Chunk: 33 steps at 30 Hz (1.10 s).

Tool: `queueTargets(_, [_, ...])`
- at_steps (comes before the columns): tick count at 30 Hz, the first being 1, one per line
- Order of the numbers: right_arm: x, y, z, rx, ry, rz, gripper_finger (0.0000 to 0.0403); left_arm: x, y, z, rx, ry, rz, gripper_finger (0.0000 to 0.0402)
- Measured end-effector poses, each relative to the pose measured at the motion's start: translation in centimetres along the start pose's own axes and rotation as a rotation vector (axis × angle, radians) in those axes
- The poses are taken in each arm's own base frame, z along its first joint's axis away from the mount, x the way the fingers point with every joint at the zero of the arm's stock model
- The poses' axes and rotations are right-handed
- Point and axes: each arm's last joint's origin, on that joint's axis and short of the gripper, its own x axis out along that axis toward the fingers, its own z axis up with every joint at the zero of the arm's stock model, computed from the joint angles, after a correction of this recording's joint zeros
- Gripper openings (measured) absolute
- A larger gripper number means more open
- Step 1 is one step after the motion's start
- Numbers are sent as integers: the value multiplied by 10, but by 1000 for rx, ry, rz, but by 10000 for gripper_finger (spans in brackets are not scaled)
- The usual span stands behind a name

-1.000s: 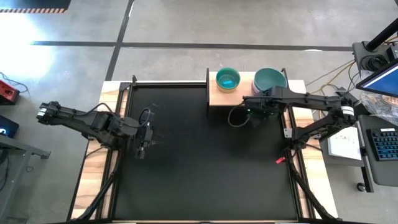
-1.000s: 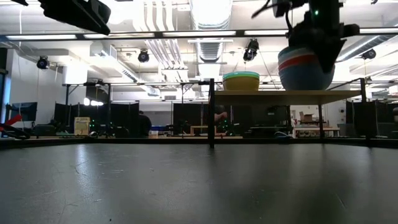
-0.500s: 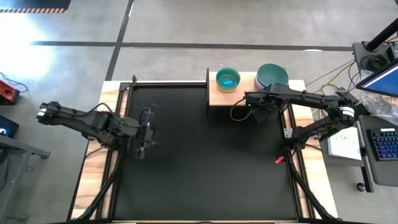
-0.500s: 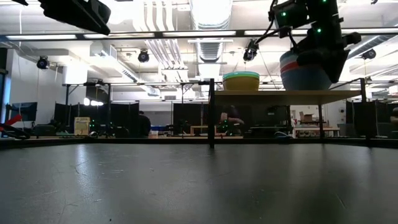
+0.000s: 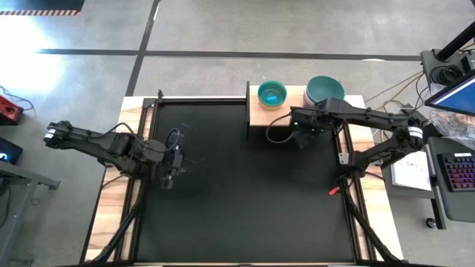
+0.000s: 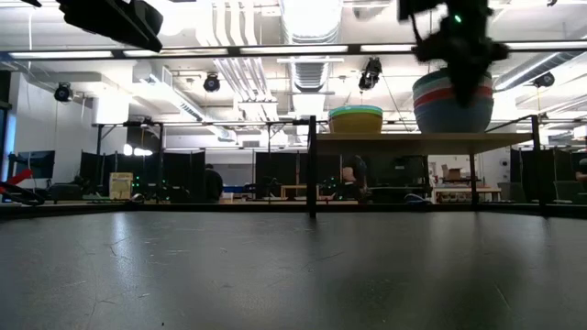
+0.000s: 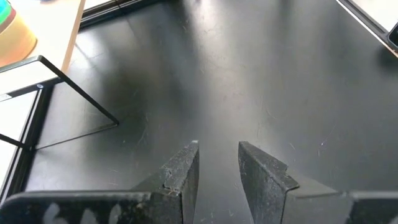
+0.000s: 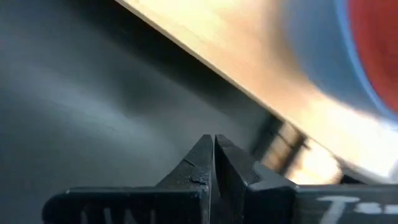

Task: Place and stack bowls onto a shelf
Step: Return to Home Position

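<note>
The pale wood shelf [image 5: 295, 116] stands at the table's far edge on thin black supports [image 6: 312, 165]. Two stacks of bowls rest on it by their bases. The left stack [image 5: 272, 94] has a teal bowl on top and looks yellow and green from the side [image 6: 356, 119]. The right stack [image 5: 324, 90] has a teal top, a red band and a pale blue base [image 6: 451, 108]. My right gripper [image 5: 300, 139] is shut [image 8: 213, 146] and hangs just off the shelf's near edge, touching nothing. My left gripper [image 5: 169, 176] waits open [image 7: 218, 158] over the table's left side.
The black tabletop [image 5: 245, 200] lies between the two arms. A black metal frame [image 5: 347, 193] and a wooden border [image 5: 375, 215] run along the table's sides. A keyboard [image 5: 456, 174] and cables sit beyond the right edge. The shelf's plank edge [image 8: 249, 68] is close ahead of my right fingers.
My right gripper carried the right stack slightly farther onto the shelf, where it tipped and then settled upright. The gripper then let go and drew back toward the table's near edge and a little left, clear of the shelf.
</note>
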Motion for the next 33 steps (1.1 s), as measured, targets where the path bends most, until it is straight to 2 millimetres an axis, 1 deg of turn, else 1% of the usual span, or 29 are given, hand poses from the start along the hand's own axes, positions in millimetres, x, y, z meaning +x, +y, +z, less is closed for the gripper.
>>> queueTargets(4, [-24, 22, 7, -120, -194, 163, 9, -3, 0, -2, -1, 13, -2, 95])
queueTargets(7, [-39, 36, 7, -252, -304, 264, 9, -12, 1, -7, -57, 17, -3, 95])
queueTargets(9, [-47, 42, 4, -346, -355, 310, 9, -21, 2, -10, -97, 2, -1, 95])
queueTargets(12, [-58, 44, -2, -445, -456, 395, 9, -36, 4, -15, -147, -44, 2, 95])
queueTargets(16, [-64, 34, -11, -488, -562, 493, 9, -51, 5, -27, -209, -124, 6, 95])
queueTargets(20, [-60, 24, -24, -474, -658, 566, 9, -56, 4, -40, -257, -224, 8, 95])
queueTargets(25, [-45, 15, -45, -482, -750, 632, 9, -47, 0, -57, -266, -316, 13, 95])
queueTargets(29, [-27, 11, -61, -459, -819, 685, 9, -37, -4, -68, -273, -368, 15, 95])
queueTargets(33, [-3, 8, -73, -440, -875, 711, 9, -28, -6, -76, -282, -426, 20, 95])
